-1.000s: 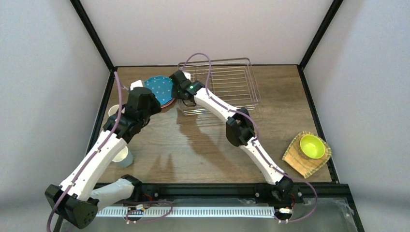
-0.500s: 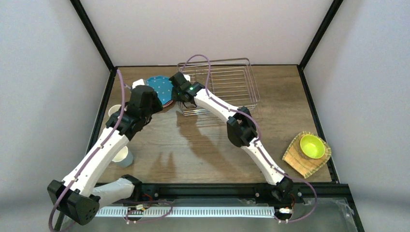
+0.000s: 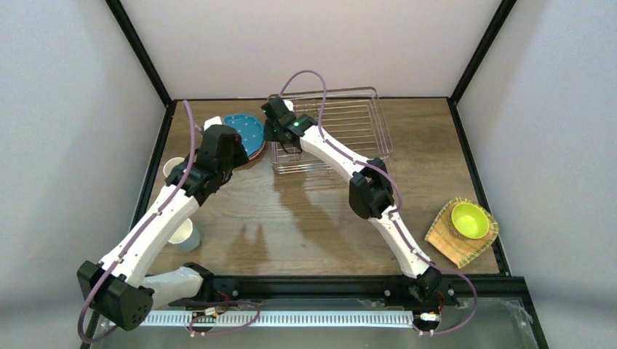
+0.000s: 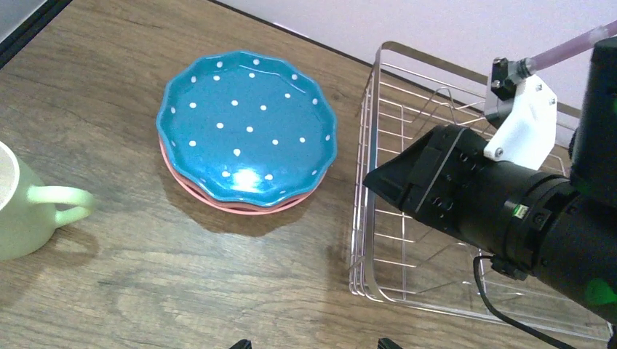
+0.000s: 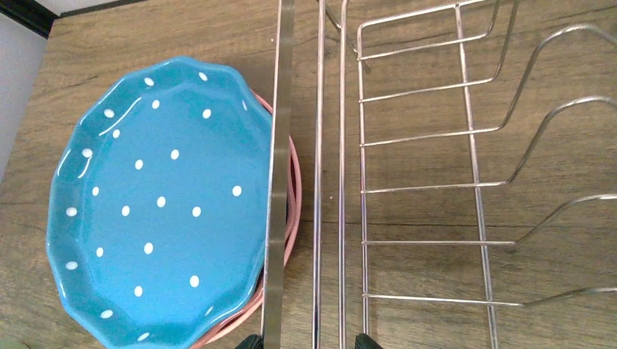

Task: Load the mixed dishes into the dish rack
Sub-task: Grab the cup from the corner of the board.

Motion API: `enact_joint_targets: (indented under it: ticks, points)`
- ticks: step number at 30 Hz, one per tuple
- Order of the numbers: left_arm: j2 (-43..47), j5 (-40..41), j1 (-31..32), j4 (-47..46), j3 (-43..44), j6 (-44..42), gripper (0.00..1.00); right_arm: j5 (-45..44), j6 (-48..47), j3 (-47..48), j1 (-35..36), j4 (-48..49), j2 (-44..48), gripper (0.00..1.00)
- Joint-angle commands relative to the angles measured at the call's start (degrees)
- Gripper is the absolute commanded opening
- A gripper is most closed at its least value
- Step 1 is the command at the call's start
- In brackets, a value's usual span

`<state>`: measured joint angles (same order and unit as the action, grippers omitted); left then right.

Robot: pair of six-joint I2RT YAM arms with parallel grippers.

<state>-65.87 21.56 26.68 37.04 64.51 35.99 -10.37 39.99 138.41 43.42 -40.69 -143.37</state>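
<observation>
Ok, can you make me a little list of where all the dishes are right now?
rack: dish rack, no dishes seen inside
plates: blue dotted plate on pink plate, beside the rack
mugs: pale green mug and light blue mug, left edge
bowl: lime bowl on woven tan cloth, right edge
left gripper: open, empty
right gripper: straddles rack rim

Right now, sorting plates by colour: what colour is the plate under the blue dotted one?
Pink. The lower plate shows best in the left wrist view.
</observation>
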Motion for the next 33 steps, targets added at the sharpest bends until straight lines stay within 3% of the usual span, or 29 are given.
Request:
enact_joint_targets:
  ticks: [1,11,17,21,28,33]
  points:
    - [-1.0,-0.4,0.3,-0.5,1.5,-0.2,1.0,-2.9,-1.6,-0.3,-1.1,-1.1,4.0,0.73]
    - [-5.6,-0.1,0.3,-2.4,2.0,2.2,1.0,-7.9,-6.5,-3.8,-6.2,-2.7,11.9,0.73]
    - [-12.5,0.7,-0.8,-2.0,7.3,2.6,1.0,-8.4,-13.9,-6.2,-10.2,-2.3,15.2,0.73]
    - [-17.3,-1.0,-5.0,-1.3,12.8,1.9,1.0,-8.7,-17.4,-5.9,-11.0,-1.6,15.0,0.73]
    - [-27.8,-8.1,-17.9,-2.2,22.3,1.1,1.0,-6.2,-17.2,-6.3,-15.5,-0.8,15.3,0.73]
    - [-40.4,-8.4,-20.5,-1.8,33.4,-1.0,1.0,-4.8,-18.9,-6.4,-17.4,0.4,16.4,0.73]
